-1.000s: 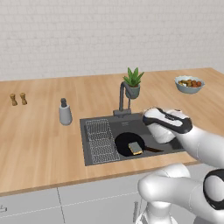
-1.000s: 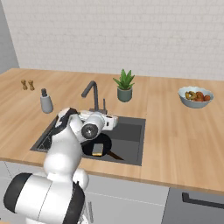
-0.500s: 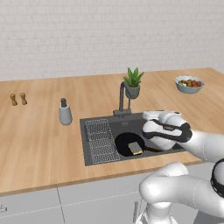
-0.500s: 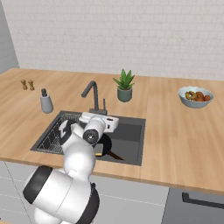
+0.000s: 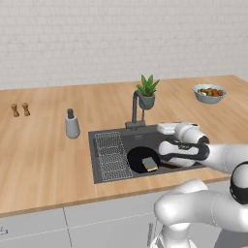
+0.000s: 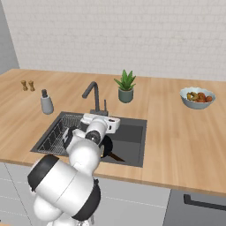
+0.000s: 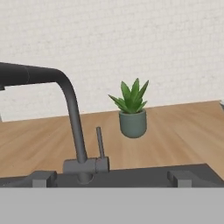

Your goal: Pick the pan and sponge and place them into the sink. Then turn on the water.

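Here the pan point(image 5: 141, 158) lies flat on the bottom of the sink point(image 5: 109, 174), right of the wire rack point(image 5: 112, 156) that fills the basin's left side in the left base view, and the sponge point(image 5: 149, 164) rests inside the pan near its front edge, yellow side showing at its rim. The pan's thin handle point(image 6: 116, 156) runs toward the front right corner of the basin in the right base view, partly hidden behind the arm. The hand point(image 5: 170, 128) hangs over the right half of the sink, well above the rim, and points toward the back wall; its fingers point(image 7: 43, 178) stand spread wide apart, one dark tip at the lower left and one at the lower right of the hand view, with nothing between them. Straight ahead of them stands the tap point(image 7: 72, 113), its spout bending over to the left, with its thin lever point(image 7: 100, 142) upright just beside the stem on the base. No water runs from the spout. Behind the tap on the wooden desk point(image 5: 43, 150) sits a potted plant point(image 5: 147, 90), a grey soap dispenser point(image 5: 72, 124) stands left of the sink, and a bowl of fruit point(image 5: 209, 92) sits well off to the right.
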